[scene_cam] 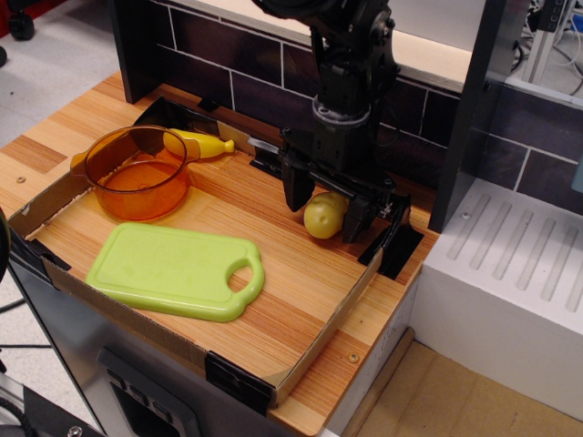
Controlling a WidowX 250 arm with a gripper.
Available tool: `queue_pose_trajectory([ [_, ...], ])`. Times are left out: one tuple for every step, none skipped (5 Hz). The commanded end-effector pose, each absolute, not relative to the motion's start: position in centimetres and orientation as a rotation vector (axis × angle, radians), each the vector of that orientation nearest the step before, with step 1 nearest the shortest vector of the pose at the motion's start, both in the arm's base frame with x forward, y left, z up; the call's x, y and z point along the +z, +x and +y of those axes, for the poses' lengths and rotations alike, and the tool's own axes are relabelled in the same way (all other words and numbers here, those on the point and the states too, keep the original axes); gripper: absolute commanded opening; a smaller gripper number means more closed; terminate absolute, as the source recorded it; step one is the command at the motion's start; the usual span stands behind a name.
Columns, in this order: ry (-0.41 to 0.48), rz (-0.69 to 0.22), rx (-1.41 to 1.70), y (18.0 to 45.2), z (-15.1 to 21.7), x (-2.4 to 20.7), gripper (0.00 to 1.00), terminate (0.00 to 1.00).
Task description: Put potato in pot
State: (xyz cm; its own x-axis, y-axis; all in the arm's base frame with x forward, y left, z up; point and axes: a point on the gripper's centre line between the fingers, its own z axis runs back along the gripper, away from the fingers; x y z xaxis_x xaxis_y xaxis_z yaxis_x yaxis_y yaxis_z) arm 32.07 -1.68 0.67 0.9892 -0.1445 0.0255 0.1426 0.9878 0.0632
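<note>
The yellowish-tan potato (322,217) lies on the wooden tray floor at the right, near the tray's right wall. My black gripper (326,208) hangs over it with its fingers spread, one finger (295,189) left of the potato and the other (357,218) right of it; the fingers straddle it and have not closed on it. The translucent orange pot (137,172) stands at the tray's left, empty, well apart from the gripper.
A yellow banana (202,144) lies behind the pot. A flat green cutting board (177,270) lies in front of the pot. A low cardboard wall (321,332) with black corner clips rims the tray. A dark tiled wall stands behind.
</note>
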Motion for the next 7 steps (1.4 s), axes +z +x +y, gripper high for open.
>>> queue_pose_trajectory([
  [0.044,-0.079,-0.152,32.9,-1.7,2.2,0.00,0.00],
  [0.040,-0.113,-0.150,32.8,-1.4,3.7,0.00,0.00],
  [0.069,-0.182,-0.139,32.3,-0.6,6.9,0.00,0.00],
  [0.051,-0.220,-0.088,31.5,2.5,10.0,0.00,0.00],
  [0.100,-0.233,-0.049,30.2,5.9,11.7,0.00,0.00],
  [0.123,-0.140,-0.011,29.6,9.6,12.5,0.00,0.00],
  [0.113,-0.102,0.007,29.1,12.5,12.0,0.00,0.00],
])
